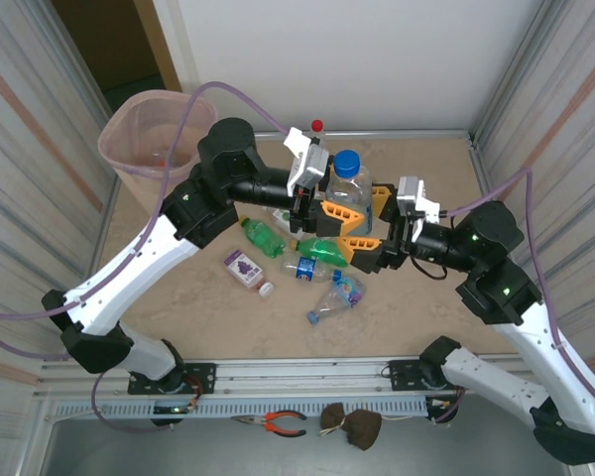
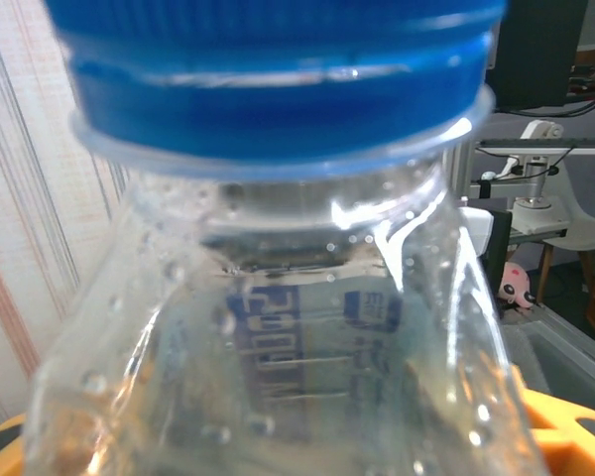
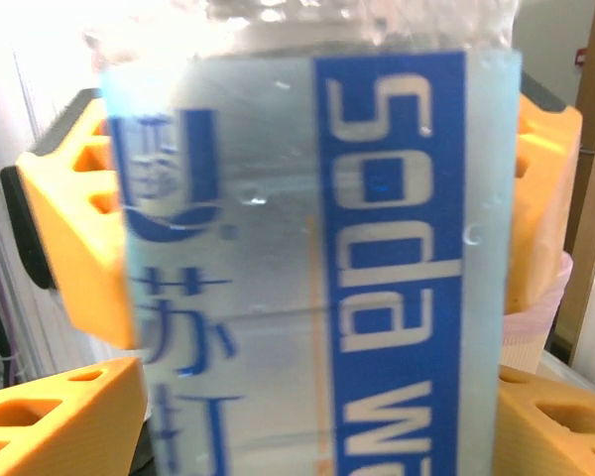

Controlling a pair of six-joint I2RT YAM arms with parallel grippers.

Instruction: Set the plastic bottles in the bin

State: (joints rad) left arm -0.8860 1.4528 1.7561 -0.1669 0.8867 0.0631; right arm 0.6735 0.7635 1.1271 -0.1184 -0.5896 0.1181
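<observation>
A clear plastic bottle (image 1: pixel 348 188) with a blue cap (image 2: pixel 278 79) and a blue-and-white label (image 3: pixel 317 258) stands upright in the air above the table's middle, between both grippers. My left gripper (image 1: pixel 337 213) is shut on it below the neck, its orange fingers (image 2: pixel 565 436) at the bottle's sides. My right gripper (image 1: pixel 371 228) flanks the label, its fingers (image 3: pixel 59 416) close against it; contact is unclear. Below lie two green bottles (image 1: pixel 263 235) (image 1: pixel 323 248) and two clear ones (image 1: pixel 303 266) (image 1: pixel 335 296). The bin (image 1: pixel 154 139) stands at the far left.
A purple-labelled bottle with a white cap (image 1: pixel 266 289) lies left of the other bottles. A red-capped bottle (image 1: pixel 317 127) stands by the back wall. Corrugated walls close both sides. Pliers (image 1: pixel 278 423) rest in front of the front rail.
</observation>
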